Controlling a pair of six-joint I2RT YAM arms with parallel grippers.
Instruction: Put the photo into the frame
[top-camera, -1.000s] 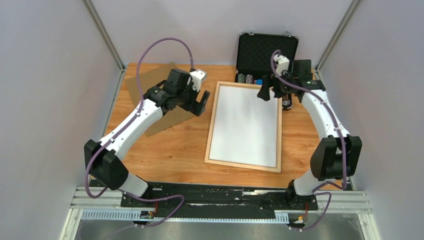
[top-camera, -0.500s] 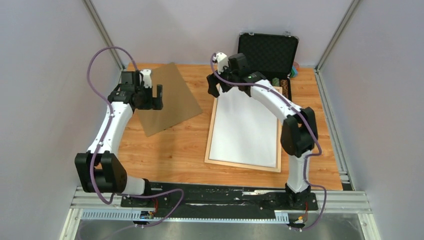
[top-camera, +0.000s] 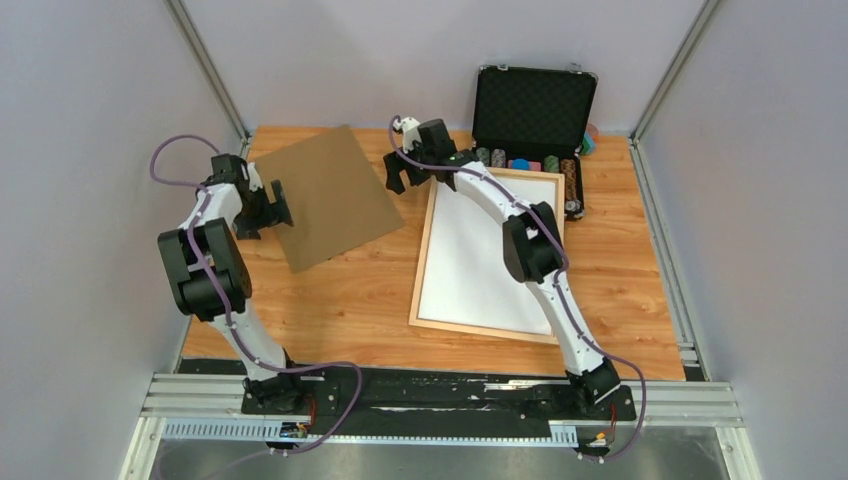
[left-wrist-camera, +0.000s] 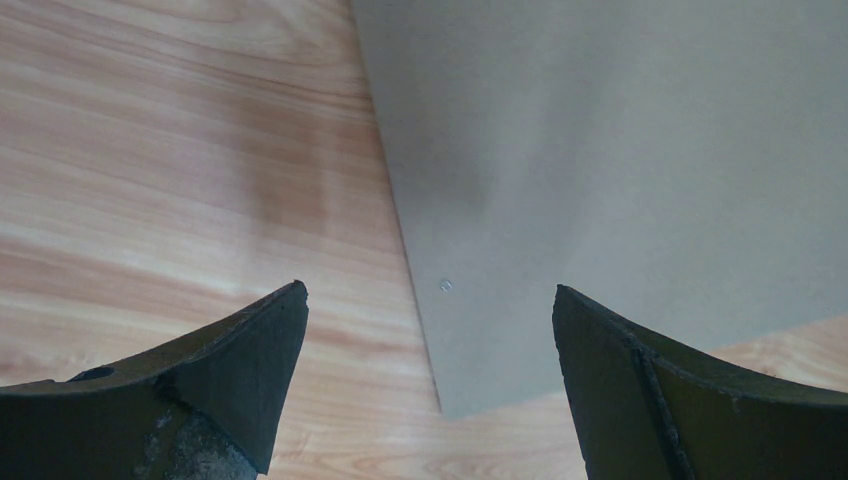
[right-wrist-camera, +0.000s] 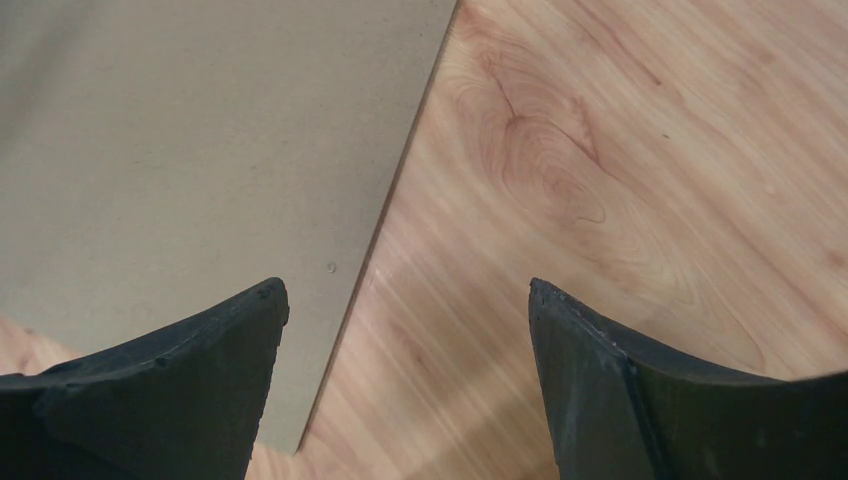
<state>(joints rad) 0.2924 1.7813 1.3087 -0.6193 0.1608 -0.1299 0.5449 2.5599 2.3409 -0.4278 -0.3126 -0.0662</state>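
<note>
Fingers (left-wrist-camera: 230, 370) of left gripper (top-camera: 265, 210) and right gripper (top-camera: 400, 180) gape wide, empty, both now swung over the backing board (top-camera: 325, 190) by the far-left corner; photo (top-camera: 455, 280) lies white-side up in frame (top-camera: 480, 331) nearer the right edge, so board's next.

The board (top-camera: 325, 195) lies left of the frame (top-camera: 484, 332) — photo (top-camera: 460, 270) inside.

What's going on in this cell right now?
The photo already lies white back up inside the light-wood frame on the table. Both arms are at the brown backing board to its left. The left gripper is open over the board's left edge and the right gripper is open over its right edge. Neither grips anything yet.
</note>
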